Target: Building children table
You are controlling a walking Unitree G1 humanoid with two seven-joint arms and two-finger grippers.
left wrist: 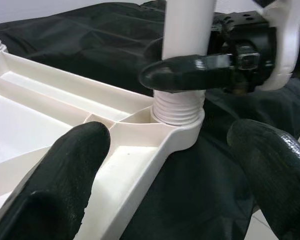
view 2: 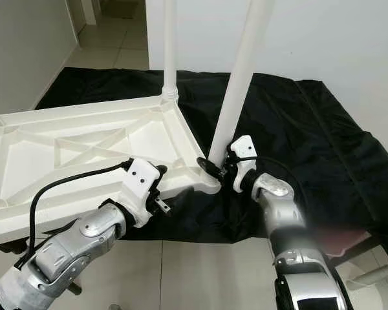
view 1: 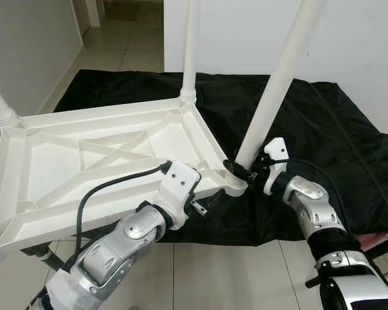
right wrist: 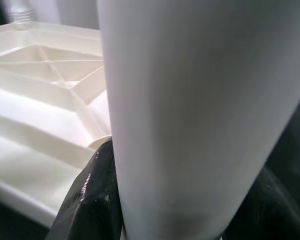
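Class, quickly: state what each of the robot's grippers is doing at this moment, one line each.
Left gripper: open, fingers either side of the tabletop rim, holding nothing.
Right gripper: shut on the table leg just above its threaded socket.

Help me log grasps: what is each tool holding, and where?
The right tool grips the white table leg just above its threaded base. The left tool is open, holding nothing.

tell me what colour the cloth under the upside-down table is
Black, plain with no pattern. The cloth shows best in the left eye view.
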